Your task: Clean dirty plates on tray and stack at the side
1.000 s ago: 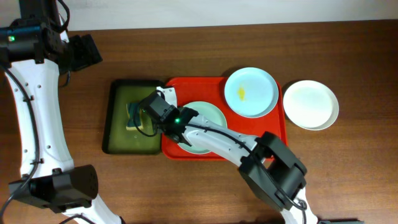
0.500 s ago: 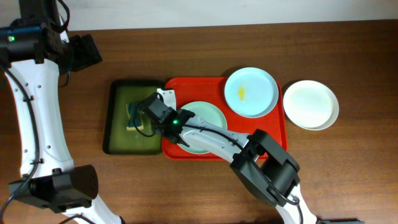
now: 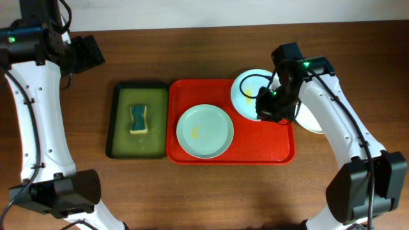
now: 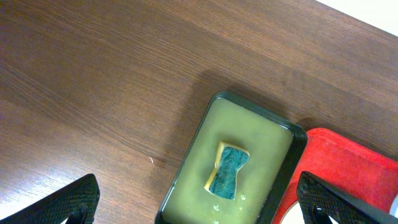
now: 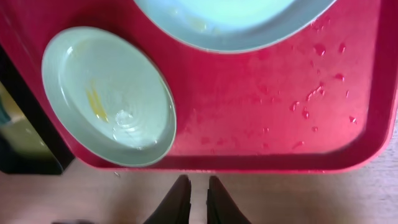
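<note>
The red tray (image 3: 268, 144) holds the pale green plate (image 3: 204, 131), with a yellow smear, at its left. The pale blue plate (image 3: 252, 89), also smeared, is at its back right and partly under my right arm. The white plate (image 3: 326, 105) lies on the table right of the tray. My right gripper (image 3: 273, 107) hangs over the tray's right part, shut and empty. The right wrist view shows its gripper (image 5: 199, 193), the green plate (image 5: 109, 96), the blue plate (image 5: 236, 18) and the wet tray (image 5: 280, 112). My left gripper (image 3: 88, 54) is open and empty at the far left.
A dark green tray (image 3: 121, 144) left of the red tray holds a few drops of liquid and a teal and yellow sponge (image 3: 138, 119). The left wrist view shows its gripper (image 4: 198, 199) above that tray (image 4: 186, 168) and the sponge (image 4: 229, 171).
My right arm has left the sponge in the green tray and swung right, now over the red tray's right side. The green plate is uncovered. The left arm has not moved.
</note>
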